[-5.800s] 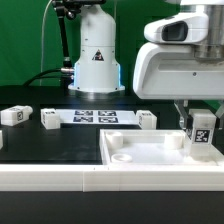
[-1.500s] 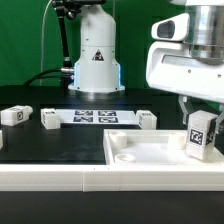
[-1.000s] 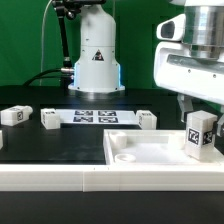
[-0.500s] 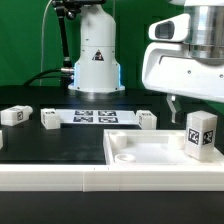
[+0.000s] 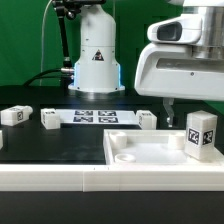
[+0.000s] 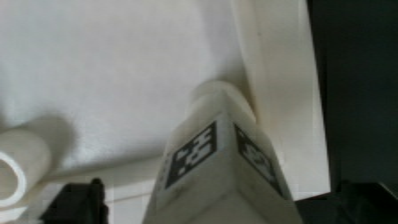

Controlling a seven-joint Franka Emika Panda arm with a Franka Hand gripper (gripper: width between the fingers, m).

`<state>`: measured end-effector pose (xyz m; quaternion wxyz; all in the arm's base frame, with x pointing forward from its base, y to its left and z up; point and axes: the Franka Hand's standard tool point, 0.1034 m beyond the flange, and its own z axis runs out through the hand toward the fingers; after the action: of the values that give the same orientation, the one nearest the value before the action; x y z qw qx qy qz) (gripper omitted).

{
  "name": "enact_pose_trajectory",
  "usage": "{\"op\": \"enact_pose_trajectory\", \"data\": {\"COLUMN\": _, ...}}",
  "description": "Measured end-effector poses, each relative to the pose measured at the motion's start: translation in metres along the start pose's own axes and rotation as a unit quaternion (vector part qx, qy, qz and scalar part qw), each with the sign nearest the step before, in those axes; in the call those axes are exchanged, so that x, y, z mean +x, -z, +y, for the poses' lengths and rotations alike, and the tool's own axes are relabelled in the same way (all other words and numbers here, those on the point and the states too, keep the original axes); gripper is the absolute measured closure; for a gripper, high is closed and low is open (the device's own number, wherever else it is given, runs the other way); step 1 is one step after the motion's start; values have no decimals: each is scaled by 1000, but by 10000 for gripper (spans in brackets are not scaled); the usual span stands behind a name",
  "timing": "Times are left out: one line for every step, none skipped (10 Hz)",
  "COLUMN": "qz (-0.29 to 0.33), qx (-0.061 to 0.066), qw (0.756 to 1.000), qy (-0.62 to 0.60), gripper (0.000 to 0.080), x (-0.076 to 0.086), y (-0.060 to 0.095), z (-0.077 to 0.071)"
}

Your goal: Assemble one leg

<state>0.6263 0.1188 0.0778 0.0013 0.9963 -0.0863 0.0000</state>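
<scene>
The leg [image 5: 202, 134], a small white post with a black-and-white tag, stands upright at the corner of the white tabletop [image 5: 140, 160] on the exterior view's right. My gripper [image 5: 192, 104] is open and hangs just above the leg; I see one dark finger [image 5: 167, 103] beside it and nothing held. In the wrist view I look down on the leg [image 6: 222, 150], which stands against the tabletop's rim [image 6: 276, 80]. My gripper [image 6: 222, 205] straddles it, with a dark fingertip [image 6: 80, 200] set apart from the leg.
Three more white legs lie on the black table, at the exterior view's left [image 5: 13, 115], beside it [image 5: 49, 118] and behind the tabletop [image 5: 147, 119]. The marker board [image 5: 95, 117] lies between them. The robot base [image 5: 97, 55] stands behind.
My gripper has let go of the leg. The leg, held tilted before, now stands upright on its own at the tabletop's corner.
</scene>
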Motion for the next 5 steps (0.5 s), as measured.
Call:
{"op": "enact_pose_trajectory", "data": {"qz": 0, "qx": 0, "qw": 1000, "qy": 27, "gripper": 151, "x": 0, "y": 0, "z": 0}}
{"op": "enact_pose_trajectory", "data": {"qz": 0, "qx": 0, "qw": 999, "qy": 48, "gripper": 151, "x": 0, "y": 0, "z": 0}}
{"op": "enact_pose_trajectory", "data": {"qz": 1, "qx": -3, "qw": 997, "qy": 78, "gripper": 151, "x": 0, "y": 0, "z": 0}}
{"op": "enact_pose_trajectory", "data": {"qz": 1, "qx": -3, "qw": 996, "qy": 93, "gripper": 151, "x": 0, "y": 0, "z": -1}}
{"op": "enact_pose_trajectory", "data": {"qz": 1, "qx": -4, "qw": 993, "qy": 122, "gripper": 151, "x": 0, "y": 0, "z": 0}}
